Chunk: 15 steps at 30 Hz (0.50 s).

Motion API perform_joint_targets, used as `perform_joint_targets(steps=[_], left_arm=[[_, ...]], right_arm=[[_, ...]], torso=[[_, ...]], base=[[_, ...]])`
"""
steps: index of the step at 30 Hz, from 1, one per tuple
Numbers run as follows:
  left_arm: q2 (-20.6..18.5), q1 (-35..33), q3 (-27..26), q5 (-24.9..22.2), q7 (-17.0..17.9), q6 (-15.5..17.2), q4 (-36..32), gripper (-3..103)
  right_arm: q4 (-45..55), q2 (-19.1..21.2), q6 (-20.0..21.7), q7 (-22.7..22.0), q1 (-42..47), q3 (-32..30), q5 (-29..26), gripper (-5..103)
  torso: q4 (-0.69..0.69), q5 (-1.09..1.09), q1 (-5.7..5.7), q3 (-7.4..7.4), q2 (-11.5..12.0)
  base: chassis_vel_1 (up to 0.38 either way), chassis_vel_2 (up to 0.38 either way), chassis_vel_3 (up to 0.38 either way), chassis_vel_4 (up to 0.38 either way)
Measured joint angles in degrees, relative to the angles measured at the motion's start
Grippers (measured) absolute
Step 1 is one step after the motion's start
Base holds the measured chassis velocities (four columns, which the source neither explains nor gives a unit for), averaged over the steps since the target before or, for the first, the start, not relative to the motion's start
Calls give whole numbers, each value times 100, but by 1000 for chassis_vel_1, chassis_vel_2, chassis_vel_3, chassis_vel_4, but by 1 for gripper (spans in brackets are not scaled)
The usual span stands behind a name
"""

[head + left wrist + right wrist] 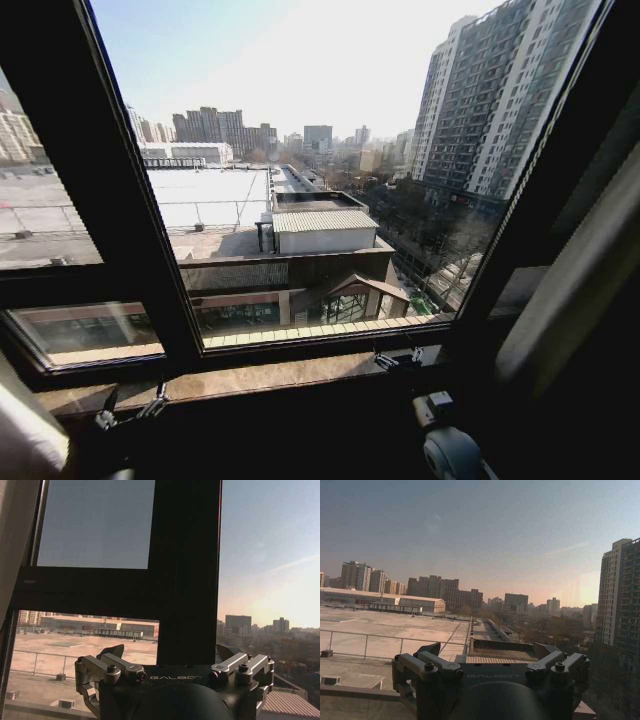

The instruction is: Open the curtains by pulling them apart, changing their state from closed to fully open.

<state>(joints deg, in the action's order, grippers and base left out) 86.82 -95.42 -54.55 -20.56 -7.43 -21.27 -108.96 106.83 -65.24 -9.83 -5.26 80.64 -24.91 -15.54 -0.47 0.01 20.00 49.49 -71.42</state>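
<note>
Curtains (570,290) are bunched at the far left and right edges, window (300,150) basically clear. Left gripper (170,652) and right gripper (487,650) face the glass, fingers apart, holding nothing. Fabric looks soft, light; grab a pleat edge.

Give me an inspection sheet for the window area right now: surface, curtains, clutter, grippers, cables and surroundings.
Surface: stone window sill below the glass, bare apart from my grippers over it.
Job's things: curtains drawn aside to both edges of the head view; one panel hangs beside the black window frame; the glass between is uncovered.
Clutter: nothing seen.
Grippers: left gripper faces the frame's upright bar, jaws apart, holding nothing; right gripper faces open glass, jaws apart, holding nothing.
Cables: nothing seen.
Surroundings: rooftops, a tall apartment block and a hazy skyline outside.
</note>
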Motion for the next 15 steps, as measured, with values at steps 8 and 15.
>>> perform_joint_targets(steps=[8, 15], left_arm=[[0, 0, 0, 0, 0, 0, 0, 100], [0, 0, 0, 0, 0, 0, 0, 100]], right_arm=[[0, 0, 0, 0, 0, 0, 0, 100], [0, 0, 0, 0, 0, 0, 0, 100]], torso=[[0, 0, 0, 0, 0], [0, -1, 0, 0, 0]], base=[[388, 329, -390, -321], [368, 326, -370, -328]])
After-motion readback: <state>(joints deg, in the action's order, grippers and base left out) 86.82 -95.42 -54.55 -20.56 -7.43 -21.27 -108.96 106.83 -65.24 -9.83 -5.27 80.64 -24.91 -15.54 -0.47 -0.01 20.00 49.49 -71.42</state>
